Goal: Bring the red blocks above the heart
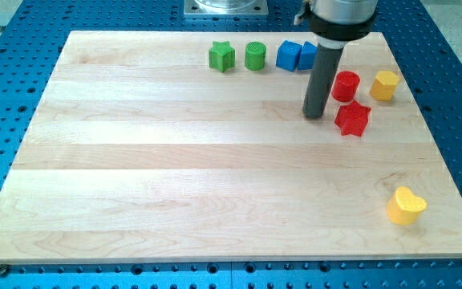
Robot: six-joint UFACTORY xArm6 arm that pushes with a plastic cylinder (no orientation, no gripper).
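Note:
A red cylinder (346,85) and a red star (352,119) sit close together at the view's upper right. A yellow heart (406,205) lies at the view's lower right, well below them. My tip (315,114) stands just left of the two red blocks, level with the star, a small gap from it. The rod rises from it to the arm at the view's top.
A yellow hexagon (384,84) sits right of the red cylinder. Along the top edge lie a green star (222,56), a green cylinder (255,56) and two blue blocks (297,55), the right one partly behind the rod. The wooden board (175,177) sits on a blue perforated table.

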